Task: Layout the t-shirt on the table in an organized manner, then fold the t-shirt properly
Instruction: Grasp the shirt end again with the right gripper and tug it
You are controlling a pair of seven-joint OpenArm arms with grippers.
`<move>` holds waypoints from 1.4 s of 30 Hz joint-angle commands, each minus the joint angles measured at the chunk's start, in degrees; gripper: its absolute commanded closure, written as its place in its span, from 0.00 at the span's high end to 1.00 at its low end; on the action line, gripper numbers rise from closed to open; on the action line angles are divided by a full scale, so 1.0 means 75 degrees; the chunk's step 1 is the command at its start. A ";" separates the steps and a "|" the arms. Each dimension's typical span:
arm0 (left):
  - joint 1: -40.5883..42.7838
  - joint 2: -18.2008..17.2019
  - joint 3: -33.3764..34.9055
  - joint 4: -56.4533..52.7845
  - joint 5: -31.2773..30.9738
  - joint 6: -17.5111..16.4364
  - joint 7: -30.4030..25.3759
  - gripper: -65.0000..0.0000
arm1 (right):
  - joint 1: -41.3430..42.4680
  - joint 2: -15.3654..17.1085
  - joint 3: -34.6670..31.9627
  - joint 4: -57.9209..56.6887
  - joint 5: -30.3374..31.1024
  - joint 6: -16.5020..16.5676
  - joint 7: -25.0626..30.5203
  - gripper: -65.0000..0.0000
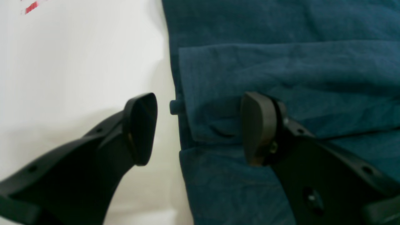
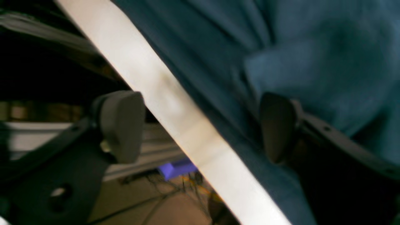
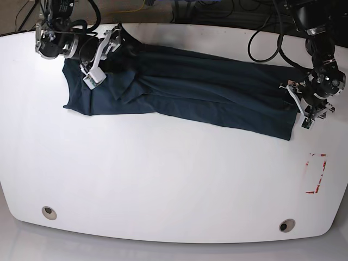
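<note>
The dark teal t-shirt (image 3: 206, 89) lies stretched in a long wrinkled band across the back of the white table (image 3: 174, 185), from far left to right. My left gripper (image 3: 300, 103) is at its right end, open. In the left wrist view the gripper (image 1: 200, 128) straddles the edge of the t-shirt (image 1: 281, 68), one finger over bare table (image 1: 78, 62), the other over a folded-over layer. My right gripper (image 3: 103, 54) is at the shirt's left end near the table's back edge, also open. In the right wrist view this gripper (image 2: 200, 128) has one finger past the table's rim (image 2: 175, 103) and the other over the t-shirt (image 2: 312, 62), gripping nothing.
A red tape rectangle (image 3: 315, 174) marks the table's right side, also seen in the left wrist view as red tape (image 1: 31, 7). Two grommet holes (image 3: 49, 212) (image 3: 286, 225) sit near the front edge. Cables hang behind the table. Below the rim is floor with a purple object (image 2: 176, 168).
</note>
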 commanded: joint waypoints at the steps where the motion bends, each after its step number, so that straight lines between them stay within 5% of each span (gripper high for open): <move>1: -0.0119 -0.0104 -0.0025 0.0097 -0.0096 -0.0005 -0.0154 0.60 | 0.0118 0.0122 0.0339 0.0123 0.0345 0.0013 0.0242 0.70; 8: -0.0131 -0.0104 -0.0025 0.0097 -0.0096 -0.0005 -0.0154 0.60 | 0.0505 -0.0112 0.0550 -0.0041 -0.0112 0.0013 0.0242 0.58; 21: -0.0131 -0.0104 -0.0025 0.0085 -0.0096 -0.0005 -0.0154 0.60 | 0.0505 -0.0476 -0.0856 -0.0311 -0.0734 0.0013 0.0218 0.57; 30: -0.0131 -0.0104 -0.0025 0.0085 -0.0096 -0.0005 -0.0154 0.60 | 0.0751 -0.0452 -0.0950 -0.1507 -0.1085 0.0013 0.0265 0.57; 42: -0.0154 -0.0104 -0.0013 0.0143 -0.0096 -0.0005 -0.0154 0.60 | 0.0740 -0.0229 -0.0927 0.0252 -0.0452 0.0013 -0.0122 0.57</move>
